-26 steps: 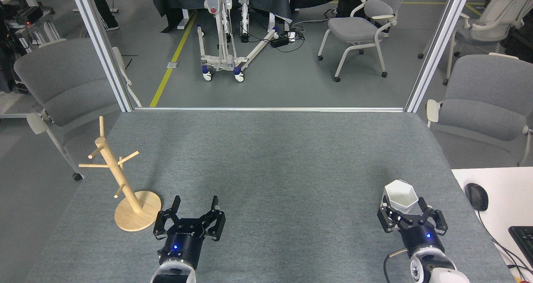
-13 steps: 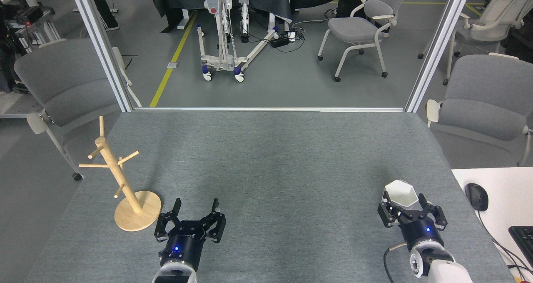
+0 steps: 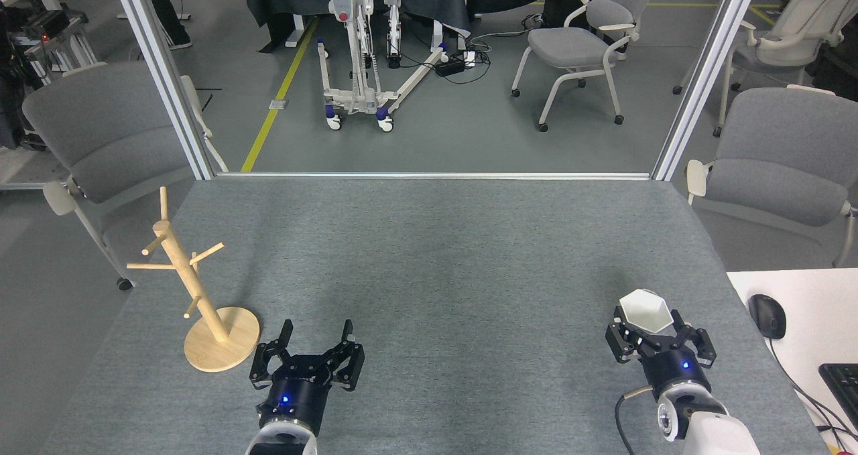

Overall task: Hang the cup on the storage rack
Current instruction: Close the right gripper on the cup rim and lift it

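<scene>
The white faceted cup (image 3: 645, 309) stands upright on the grey table at the near right. My right gripper (image 3: 647, 329) is open, its two fingers flanking the cup's lower part and hiding its base; I cannot make out whether they touch it. The cup's handle does not show. The wooden storage rack (image 3: 201, 301) stands near the table's left edge on its round base disc (image 3: 231, 354), with bare pegs. My left gripper (image 3: 316, 329) is open and holds nothing, just right of the rack's base.
The grey table (image 3: 436, 261) ends at a metal frame at the back. A white desk with a black mouse (image 3: 767, 315) and a keyboard (image 3: 843, 388) adjoins the right side. Grey chairs stand to the left and right of the table.
My right gripper has slid a little left and closer around the cup, which now shows less of its lower body. The left gripper and the rack have hardly moved.
</scene>
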Controlling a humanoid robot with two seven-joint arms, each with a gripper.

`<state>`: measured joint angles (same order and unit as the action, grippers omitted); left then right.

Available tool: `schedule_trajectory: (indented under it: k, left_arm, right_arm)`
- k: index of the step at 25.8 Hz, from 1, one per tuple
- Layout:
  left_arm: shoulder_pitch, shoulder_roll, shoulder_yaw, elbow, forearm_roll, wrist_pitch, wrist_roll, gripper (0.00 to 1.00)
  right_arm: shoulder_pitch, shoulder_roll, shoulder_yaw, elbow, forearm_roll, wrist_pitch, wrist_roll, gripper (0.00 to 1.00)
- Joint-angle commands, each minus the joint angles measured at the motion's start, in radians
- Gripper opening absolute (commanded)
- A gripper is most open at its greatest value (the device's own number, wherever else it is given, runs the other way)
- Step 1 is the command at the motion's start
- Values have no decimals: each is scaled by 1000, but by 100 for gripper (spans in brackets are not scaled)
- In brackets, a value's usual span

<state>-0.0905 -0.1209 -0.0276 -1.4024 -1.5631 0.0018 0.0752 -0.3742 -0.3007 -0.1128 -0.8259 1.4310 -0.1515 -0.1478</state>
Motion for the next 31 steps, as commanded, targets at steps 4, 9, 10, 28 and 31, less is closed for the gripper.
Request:
schedule_trajectory:
  k: [4, 9, 10, 28, 31]
  left_arm:
    - [-2, 1, 0, -1, 0, -6, 0, 100]
    - [-5, 1, 0, 0, 0, -6, 0, 100]
    - [-5, 0, 0, -1, 0, -6, 0, 100]
    - [-6, 1, 0, -1, 0, -11, 1, 100]
    - [-6, 1, 0, -1, 0, -11, 2, 100]
  right_arm:
    - [-25, -2, 12, 31, 0, -3, 2, 99]
    - [-34, 0, 12, 44, 0, 0, 2, 99]
    - [-35, 0, 12, 44, 0, 0, 2, 99]
    - [-37, 0, 12, 45, 5, -11, 2, 70]
    - [-37, -2, 10, 45, 3, -13, 2, 61]
